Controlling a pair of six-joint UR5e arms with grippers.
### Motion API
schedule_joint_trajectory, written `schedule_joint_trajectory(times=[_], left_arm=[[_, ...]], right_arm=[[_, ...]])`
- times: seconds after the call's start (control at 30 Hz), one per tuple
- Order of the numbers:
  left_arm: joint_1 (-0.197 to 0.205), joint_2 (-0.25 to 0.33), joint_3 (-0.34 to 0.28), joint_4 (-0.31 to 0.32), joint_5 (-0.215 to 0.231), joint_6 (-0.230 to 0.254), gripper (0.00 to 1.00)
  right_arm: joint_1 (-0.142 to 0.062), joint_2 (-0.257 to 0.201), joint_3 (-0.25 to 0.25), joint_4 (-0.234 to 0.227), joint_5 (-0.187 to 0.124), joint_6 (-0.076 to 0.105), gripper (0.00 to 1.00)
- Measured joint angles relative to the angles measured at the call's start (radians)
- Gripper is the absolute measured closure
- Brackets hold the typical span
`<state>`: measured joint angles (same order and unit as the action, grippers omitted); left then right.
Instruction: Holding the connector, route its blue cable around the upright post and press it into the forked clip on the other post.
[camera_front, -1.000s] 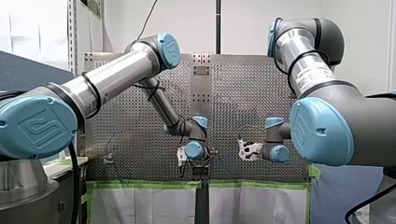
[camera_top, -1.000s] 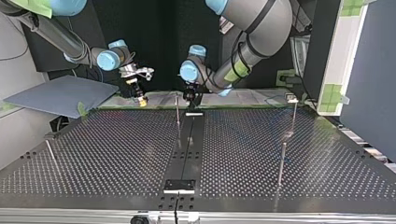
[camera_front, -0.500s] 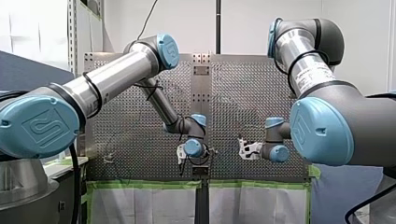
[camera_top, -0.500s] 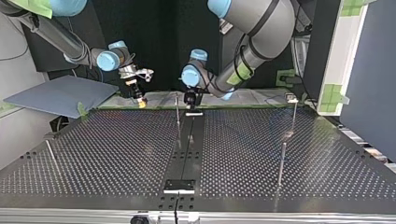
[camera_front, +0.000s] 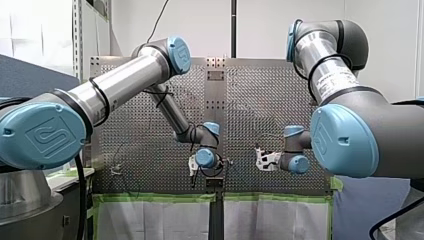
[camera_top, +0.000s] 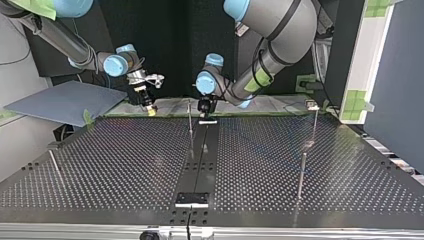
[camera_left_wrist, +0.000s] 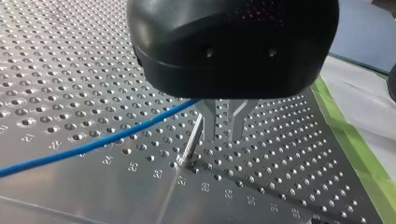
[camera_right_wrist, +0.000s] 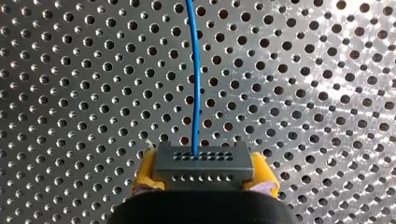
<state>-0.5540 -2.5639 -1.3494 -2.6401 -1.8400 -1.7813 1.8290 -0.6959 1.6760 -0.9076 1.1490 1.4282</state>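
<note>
In the right wrist view my right gripper (camera_right_wrist: 203, 170) is shut on the grey connector (camera_right_wrist: 203, 163), which sits between its yellow pads (camera_right_wrist: 144, 173). The blue cable (camera_right_wrist: 195, 70) leaves the connector and runs straight ahead over the table. In the left wrist view my left gripper (camera_left_wrist: 223, 135) hangs just beside a thin upright post (camera_left_wrist: 191, 142). Its metal fingers (camera_left_wrist: 208, 122) stand apart with bare table showing between them. The blue cable (camera_left_wrist: 93, 144) runs up to the base of those fingers. Across the table, my left gripper (camera_top: 204, 106) hovers by the post (camera_top: 190, 117) and my right gripper (camera_top: 148, 104) is further toward the view's left.
More thin posts stand on the perforated table (camera_top: 125, 165): one with a small top piece (camera_top: 314, 117) at the top view's right, another (camera_top: 301, 175) nearer the camera, and one (camera_top: 55, 165) at the left. A black strip (camera_top: 200, 160) runs down the middle. Green tape (camera_left_wrist: 359, 154) marks the edge.
My left wrist has moved a little toward the top view's near side and shifted slightly toward the top view's right. My right arm has stayed where it was.
</note>
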Motion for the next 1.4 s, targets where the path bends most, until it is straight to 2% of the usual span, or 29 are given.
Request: schedule_joint_trajectory(times=[0.03,0.07,0.1,0.17,0.2,0.3,0.6,0.73,0.97,1.0,1.13,1.4], left_arm=[[0.0,0.0,0.0,0.0,0.003,0.0,0.57],[0.0,0.0,0.0,-0.001,0.007,0.0,0.57],[0.0,0.0,0.0,-0.002,0.012,0.0,0.47],[0.0,0.0,0.0,-0.005,0.023,0.0,0.43],[0.0,0.0,0.0,-0.007,0.027,0.0,0.25],[-0.001,0.001,0.0,-0.019,0.033,0.006,0.13],[-0.009,0.023,-0.001,-0.094,0.011,0.049,0.11],[-0.016,0.046,-0.008,-0.122,0.012,0.08,0.11],[-0.031,0.066,-0.032,-0.151,0.022,0.107,0.11],[-0.033,0.067,-0.036,-0.154,0.023,0.113,0.07],[-0.041,0.068,-0.059,-0.158,0.024,0.127,0.05],[-0.061,0.088,-0.097,-0.148,0.02,0.142,0.05]], right_arm=[[0.0,0.0,0.0,0.0,0.0,0.0,1.0],[0.0,0.0,0.0,0.0,0.0,0.0,1.0],[0.0,0.0,0.0,0.0,0.0,0.0,1.0],[0.0,0.0,0.0,0.001,0.0,0.0,1.0],[0.0,0.0,0.0,0.001,0.0,0.0,1.0],[0.0,0.0,0.0,0.0,0.0,0.0,1.0],[0.0,0.0,0.0,0.001,0.0,0.0,1.0],[0.0,0.0,0.0,0.001,0.0,0.0,1.0],[0.0,0.0,0.0,-0.001,-0.001,0.0,1.0],[0.0,0.0,0.0,-0.001,-0.001,0.0,1.0],[0.0,0.0,0.0,0.0,-0.001,0.0,1.0],[0.0,0.0,0.0,0.004,-0.003,0.0,1.0]])
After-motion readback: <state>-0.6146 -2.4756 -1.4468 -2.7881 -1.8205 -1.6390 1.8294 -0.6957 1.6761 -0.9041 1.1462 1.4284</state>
